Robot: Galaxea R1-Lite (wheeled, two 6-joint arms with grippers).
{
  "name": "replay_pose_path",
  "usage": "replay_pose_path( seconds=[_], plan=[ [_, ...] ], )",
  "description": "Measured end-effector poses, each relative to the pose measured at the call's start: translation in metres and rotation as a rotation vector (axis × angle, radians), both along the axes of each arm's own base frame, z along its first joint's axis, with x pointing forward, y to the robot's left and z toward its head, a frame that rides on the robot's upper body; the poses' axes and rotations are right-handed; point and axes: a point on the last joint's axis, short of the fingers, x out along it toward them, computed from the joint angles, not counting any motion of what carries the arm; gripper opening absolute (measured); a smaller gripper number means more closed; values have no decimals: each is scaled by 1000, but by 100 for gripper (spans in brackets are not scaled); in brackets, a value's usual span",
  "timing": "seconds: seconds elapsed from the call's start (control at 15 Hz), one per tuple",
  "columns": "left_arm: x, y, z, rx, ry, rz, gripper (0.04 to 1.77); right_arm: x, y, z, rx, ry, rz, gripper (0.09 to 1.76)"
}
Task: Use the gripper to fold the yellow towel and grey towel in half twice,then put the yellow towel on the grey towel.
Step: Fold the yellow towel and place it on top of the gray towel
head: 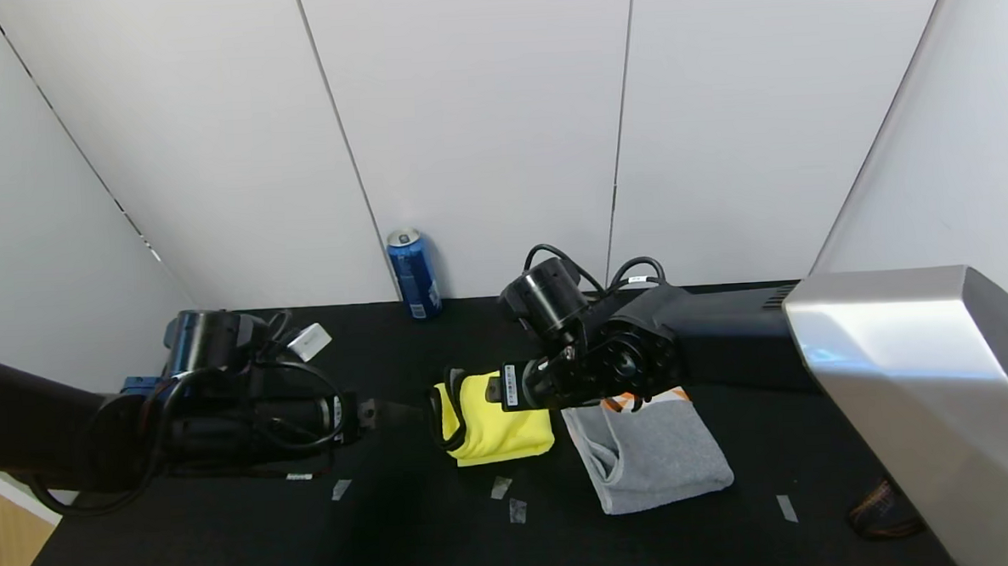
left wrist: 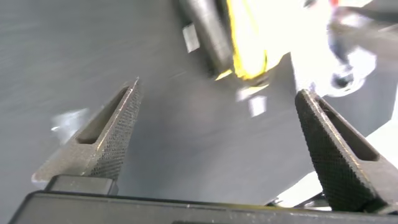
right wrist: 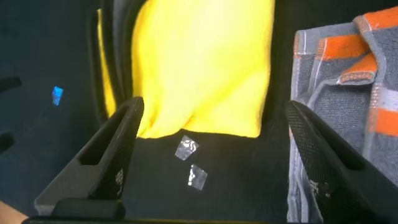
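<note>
The yellow towel [head: 502,432] lies folded on the black table, its black edging showing at its left side. The grey towel [head: 656,455] lies folded just to its right, with orange patches at its far edge. My right gripper [head: 517,393] hovers over the yellow towel's far part. In the right wrist view it [right wrist: 214,106] is open and empty, with the yellow towel [right wrist: 205,62] below and the grey towel [right wrist: 348,81] beside it. My left gripper [head: 403,411] is just left of the yellow towel. It [left wrist: 217,87] is open and empty, and the yellow towel [left wrist: 249,43] shows blurred ahead.
A blue can [head: 412,272] stands at the back of the table by the wall. Small tape bits [head: 500,487] lie in front of the yellow towel and also show in the right wrist view [right wrist: 186,148]. The table's left edge [head: 22,542] is near my left arm.
</note>
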Motion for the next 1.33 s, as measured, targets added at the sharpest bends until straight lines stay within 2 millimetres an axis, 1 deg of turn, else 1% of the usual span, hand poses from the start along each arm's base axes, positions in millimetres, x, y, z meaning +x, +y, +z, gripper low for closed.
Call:
replay_pose_path(
  seconds=[0.2,0.33,0.47,0.73,1.0,1.33],
  plan=[
    [0,-23,-2,-65,12,-15,172,3,3,-9,13,20,20,166],
    [1,-36,-7,-72,38,-45,172,6,4,-14,49,49,29,167],
    [6,-46,-15,-76,63,-61,172,12,6,-19,92,43,24,168],
    [10,-57,-21,-73,65,-96,172,21,6,-32,99,40,17,169],
    [10,-68,-26,-69,66,-127,172,30,1,-34,105,21,2,170],
    [15,-72,-37,-66,36,-132,172,34,-2,-41,87,18,8,170]
  ],
)
